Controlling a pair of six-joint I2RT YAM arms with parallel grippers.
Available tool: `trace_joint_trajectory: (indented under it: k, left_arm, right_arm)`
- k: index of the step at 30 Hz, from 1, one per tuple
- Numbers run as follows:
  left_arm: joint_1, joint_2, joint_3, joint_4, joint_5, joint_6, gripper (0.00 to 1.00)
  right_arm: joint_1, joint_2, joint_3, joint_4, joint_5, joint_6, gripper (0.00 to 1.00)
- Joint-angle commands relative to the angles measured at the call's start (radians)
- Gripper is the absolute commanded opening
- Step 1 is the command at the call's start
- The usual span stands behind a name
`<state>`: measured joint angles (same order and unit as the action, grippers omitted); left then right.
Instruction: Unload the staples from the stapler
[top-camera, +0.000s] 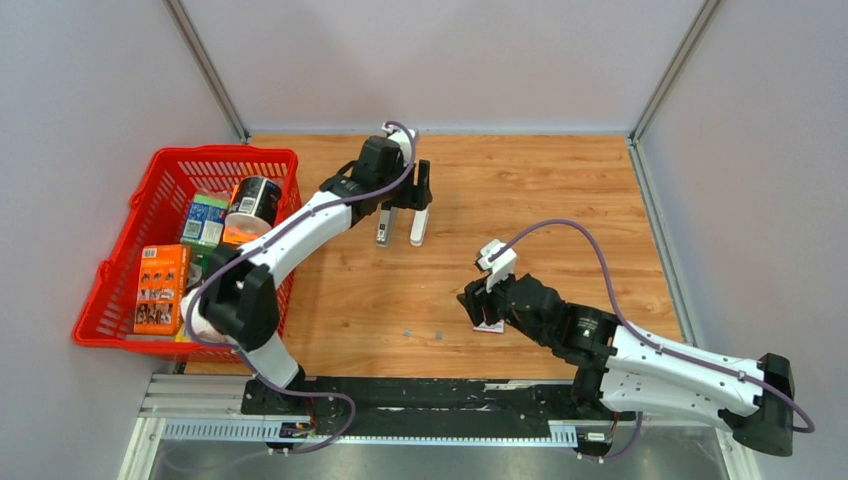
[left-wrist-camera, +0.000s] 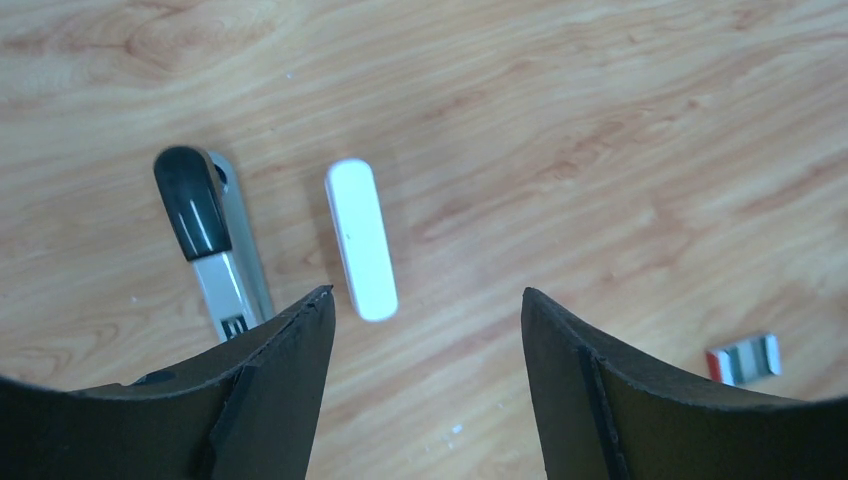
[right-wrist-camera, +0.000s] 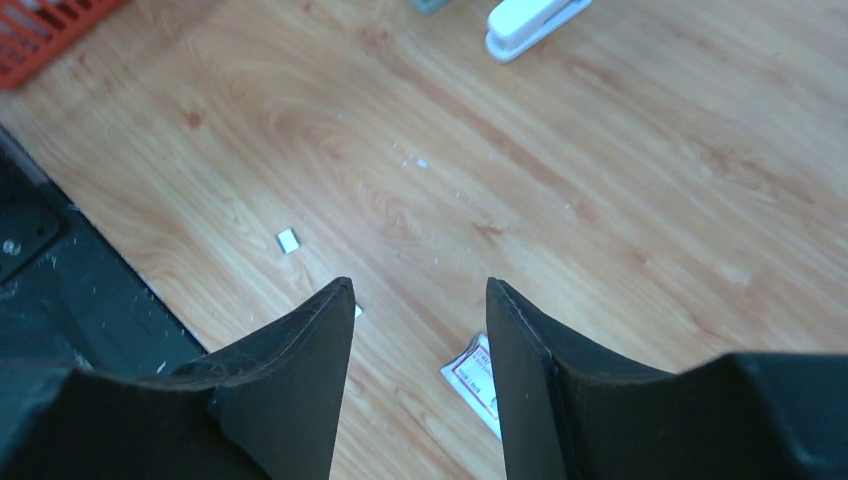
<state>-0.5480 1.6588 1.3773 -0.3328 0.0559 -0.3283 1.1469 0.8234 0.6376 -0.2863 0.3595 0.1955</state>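
Two staplers lie on the wooden table. A white stapler lies beside a grey stapler with a black tip. Both show in the top view, white stapler (top-camera: 419, 228) and grey stapler (top-camera: 383, 231). My left gripper (left-wrist-camera: 425, 295) hovers high over them, open and empty, also in the top view (top-camera: 405, 205). My right gripper (right-wrist-camera: 418, 285) is open and empty, high over the table (top-camera: 478, 305). The white stapler shows far off in the right wrist view (right-wrist-camera: 530, 22). Small staple bits (right-wrist-camera: 288, 240) lie loose near the front (top-camera: 440, 335).
A small red-and-white flat box (top-camera: 490, 325) lies beside my right gripper's fingertips, partly under one finger in the right wrist view (right-wrist-camera: 475, 375). It also shows in the left wrist view (left-wrist-camera: 743, 359). A red basket (top-camera: 225, 152) with several packages stands at the left.
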Motion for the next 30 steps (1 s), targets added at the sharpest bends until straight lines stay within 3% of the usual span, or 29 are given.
trace_joint_trajectory:
  k: [1,11,16,23,30]
  left_arm:
    - [0.0,-0.125,-0.124,0.017,0.114,-0.052,0.75]
    - [-0.058,-0.398,-0.334,-0.077,0.211,-0.086,0.73]
    - [-0.058,-0.54,-0.379,-0.188,0.203,-0.054,0.73]
    - [-0.058,-0.68,-0.412,-0.258,0.219,-0.005,0.73]
    - [-0.058,-0.717,-0.442,-0.262,0.257,0.0,0.73]
  right_arm:
    - [0.002,0.072,0.047,-0.022,-0.111,0.042,0.55]
    - [0.01,0.258,0.071,-0.033,-0.306,-0.008,0.64]
    - [0.049,0.384,0.114,-0.05,-0.303,-0.068,0.67]
    - [0.085,0.557,0.209,-0.086,-0.332,-0.263,0.77]
    - [0.094,0.622,0.235,-0.117,-0.343,-0.447,0.79]
